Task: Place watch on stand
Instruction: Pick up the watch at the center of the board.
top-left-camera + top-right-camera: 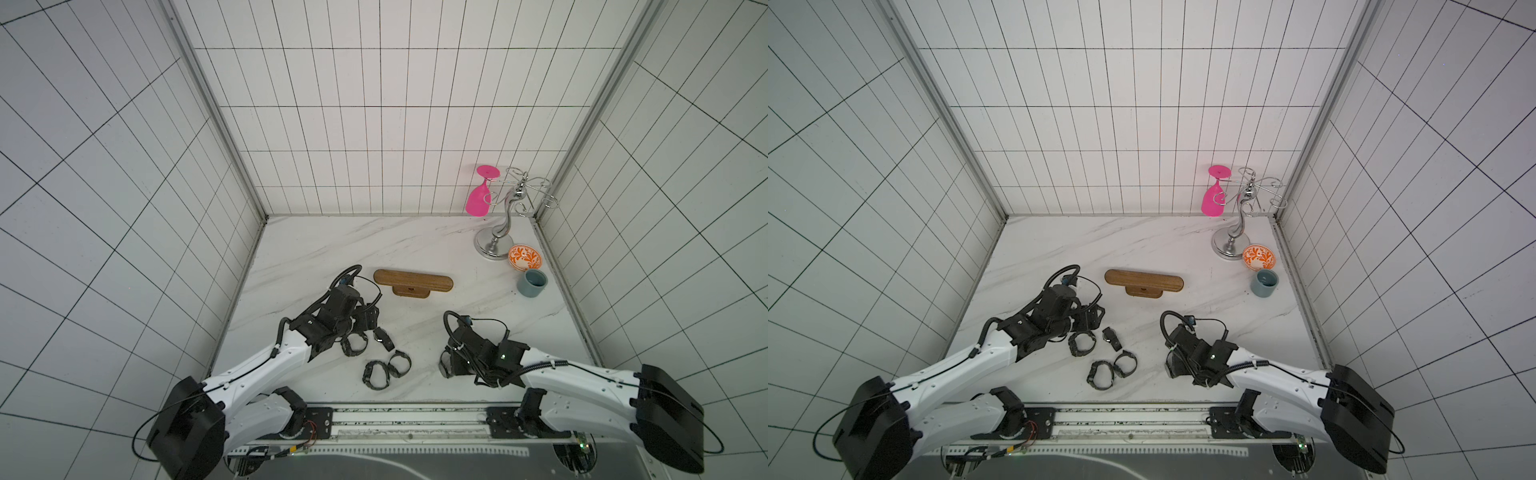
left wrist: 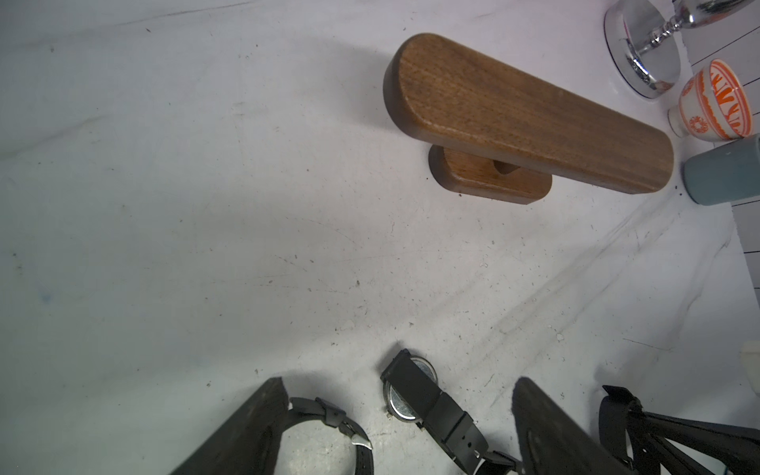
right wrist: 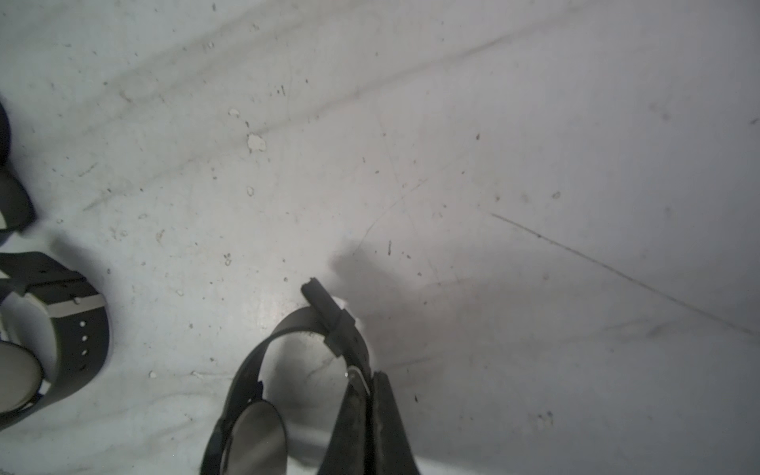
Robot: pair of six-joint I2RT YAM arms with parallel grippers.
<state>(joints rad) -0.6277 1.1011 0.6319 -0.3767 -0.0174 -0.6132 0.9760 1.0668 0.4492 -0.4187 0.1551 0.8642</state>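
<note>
Stand (image 1: 412,282) upright mid-desk (image 1: 415,241), beyond both arms. Far right corner, well apart: chrome wire rack (image 1: 496,232) with a pink glass (image 1: 478,199) hung on it, orange bowl (image 1: 525,257), blue cup (image 1: 532,283). Loose watches (image 1: 376,374) clustered by the left arm. Left jaws wide open, straddling a flat-lying watch (image 2: 415,395), gripping nothing. Right jaws pinched shut on the strap of a buckled watch (image 3: 257,440) at the desk's near right.
</note>
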